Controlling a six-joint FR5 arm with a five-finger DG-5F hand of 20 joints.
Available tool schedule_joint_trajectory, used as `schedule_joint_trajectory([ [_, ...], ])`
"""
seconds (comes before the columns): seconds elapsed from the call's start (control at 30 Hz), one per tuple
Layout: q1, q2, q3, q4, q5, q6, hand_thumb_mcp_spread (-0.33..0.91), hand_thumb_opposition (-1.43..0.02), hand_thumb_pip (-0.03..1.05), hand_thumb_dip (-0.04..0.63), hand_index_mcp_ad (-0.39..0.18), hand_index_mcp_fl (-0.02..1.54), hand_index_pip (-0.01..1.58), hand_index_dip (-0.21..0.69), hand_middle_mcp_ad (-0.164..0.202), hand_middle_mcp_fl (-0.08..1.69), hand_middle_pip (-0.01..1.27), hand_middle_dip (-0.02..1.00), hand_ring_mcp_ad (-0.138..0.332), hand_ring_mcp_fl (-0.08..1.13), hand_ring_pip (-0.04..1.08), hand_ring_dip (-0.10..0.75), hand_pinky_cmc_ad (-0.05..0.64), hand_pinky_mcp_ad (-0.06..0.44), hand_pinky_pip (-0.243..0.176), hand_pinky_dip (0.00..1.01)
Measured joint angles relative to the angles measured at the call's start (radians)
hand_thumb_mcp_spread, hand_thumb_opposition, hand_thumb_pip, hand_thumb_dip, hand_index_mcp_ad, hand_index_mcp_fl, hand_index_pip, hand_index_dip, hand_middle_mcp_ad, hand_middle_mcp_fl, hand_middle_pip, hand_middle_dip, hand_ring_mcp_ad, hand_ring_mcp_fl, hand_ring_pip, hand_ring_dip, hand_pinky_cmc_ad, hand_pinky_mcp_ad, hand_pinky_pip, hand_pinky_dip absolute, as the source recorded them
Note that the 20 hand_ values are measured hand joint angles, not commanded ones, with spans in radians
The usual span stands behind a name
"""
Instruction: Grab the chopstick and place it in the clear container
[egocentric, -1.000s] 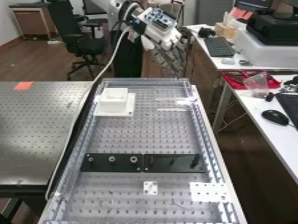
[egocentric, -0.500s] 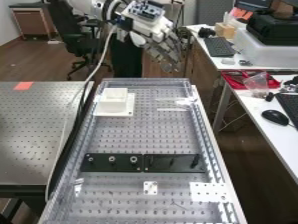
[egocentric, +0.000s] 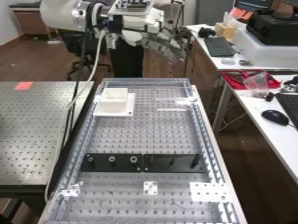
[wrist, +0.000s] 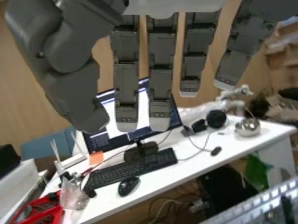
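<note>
You have the hand (egocentric: 158, 44) raised beyond the far end of the bench (egocentric: 133, 137), its fingers (wrist: 161, 65) reaching out sideways to the right and the thumb (wrist: 73, 95) well apart from them, nothing clamped between. Your chopstick looks to be the thin white stick (egocentric: 173, 109) lying flat across the perforated top, towards the far right of the high view. Just beyond it sits a clear, glinting object (egocentric: 181, 101), possibly your container, though you can't make out its rim or depth. The square white box (egocentric: 114, 100) stands well to the left of both.

Expect the stick to be light and stiff, probably smooth, and apt to roll or skid if you nudge it. Take it near the middle with thumb and fingertips, coming down from above, so neither end dips. You'll find no label or writing legible on it
</note>
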Motion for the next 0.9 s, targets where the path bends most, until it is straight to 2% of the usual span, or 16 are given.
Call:
schedule_joint_trajectory([
  [0.07,-0.026,0.01,-0.016,0.031,-0.056,-0.066,0.36,-0.79,0.75,0.265,-0.073,0.61,0.67,-0.051,0.072,0.61,0.35,0.56,0.101,0.28,0.19,0.4,0.363,0.295,-0.105,0.73],
  [0.17,-0.059,0.017,-0.028,0.064,-0.13,-0.137,0.35,-0.79,0.75,0.265,-0.077,0.61,0.56,-0.049,0.068,0.61,0.27,0.55,0.101,0.28,0.19,0.4,0.365,0.295,-0.105,0.72],
  [0.37,-0.1,0.03,-0.051,0.119,-0.222,-0.205,0.3,-0.8,0.75,0.253,-0.087,0.57,0.28,-0.045,0.072,0.61,0.16,0.55,0.101,0.26,0.17,0.4,0.365,0.295,-0.105,0.72],
  [0.47,-0.126,0.042,-0.067,0.14,-0.266,-0.219,0.27,-0.8,0.7,0.239,-0.087,0.47,0.17,-0.035,0.072,0.52,0.12,0.53,0.103,0.23,0.12,0.4,0.367,0.293,-0.105,0.72],
  [0.6,-0.152,0.058,-0.088,0.159,-0.313,-0.222,0.22,-0.79,0.66,0.208,-0.087,0.32,0.11,0.016,0.072,0.38,0.11,0.5,0.103,0.14,0.1,0.382,0.375,0.33,-0.086,0.71],
  [0.67,-0.165,0.065,-0.099,0.17,-0.344,-0.238,0.2,-0.77,0.6,0.18,-0.099,0.26,0.1,0.045,0.065,0.29,0.11,0.47,0.112,0.1,0.1,0.344,0.377,0.33,-0.059,0.66],
  [0.7,-0.167,0.065,-0.099,0.17,-0.346,-0.239,0.18,-0.76,0.58,0.173,-0.098,0.22,0.09,0.051,0.07,0.28,0.1,0.46,0.108,0.08,0.11,0.34,0.377,0.34,-0.061,0.64],
  [0.77,-0.185,0.071,-0.102,0.17,-0.374,-0.259,0.14,-0.73,0.56,0.141,-0.075,0.14,0.07,0.093,0.08,0.2,0.1,0.42,0.126,0.05,0.1,0.298,0.379,0.342,-0.042,0.6],
  [0.8,-0.188,0.072,-0.102,0.169,-0.379,-0.261,0.14,-0.73,0.54,0.126,-0.073,0.12,0.07,0.087,0.084,0.16,0.1,0.42,0.126,0.04,0.1,0.284,0.38,0.349,-0.042,0.59],
  [0.83,-0.196,0.074,-0.102,0.166,-0.39,-0.266,0.14,-0.71,0.52,0.112,-0.07,0.11,0.07,0.124,0.087,0.13,0.1,0.41,0.143,0.03,0.1,0.272,0.401,0.354,-0.042,0.56],
  [0.9,-0.205,0.075,-0.1,0.163,-0.401,-0.271,0.13,-0.69,0.51,0.082,-0.065,0.09,0.07,0.143,0.084,0.13,0.1,0.38,0.14,0.03,0.1,0.232,0.417,0.36,-0.042,0.53],
])
